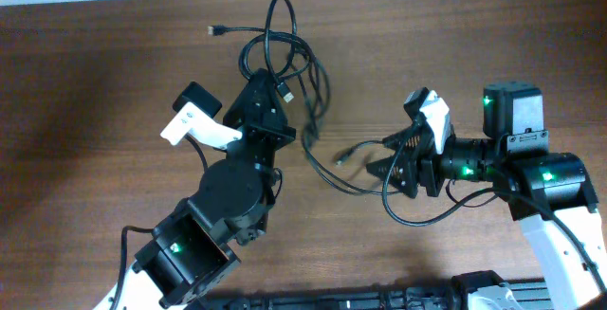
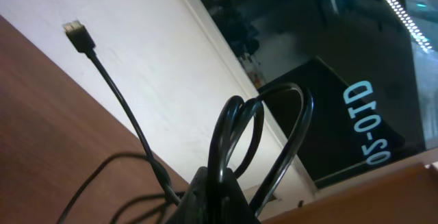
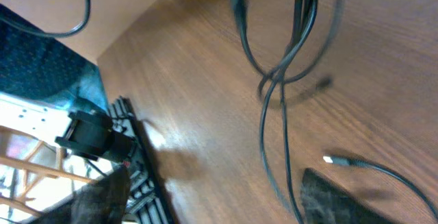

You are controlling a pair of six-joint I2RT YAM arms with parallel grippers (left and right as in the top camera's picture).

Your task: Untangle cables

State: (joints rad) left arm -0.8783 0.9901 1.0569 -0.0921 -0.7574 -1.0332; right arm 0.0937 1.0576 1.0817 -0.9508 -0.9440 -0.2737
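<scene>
Pale letters on a dark panel are clear enough to read. The left gripper reaches toward the far edge and pinches the cables over the table. The right gripper points left with its jaws wide.

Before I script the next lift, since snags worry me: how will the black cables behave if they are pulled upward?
Probably floppy: the cables hang in loose curves over the table, though the loops above the left gripper stand up, so they have some spring. Likely light, being thin. They cross each other, so pulling one may drag the rest.
</scene>
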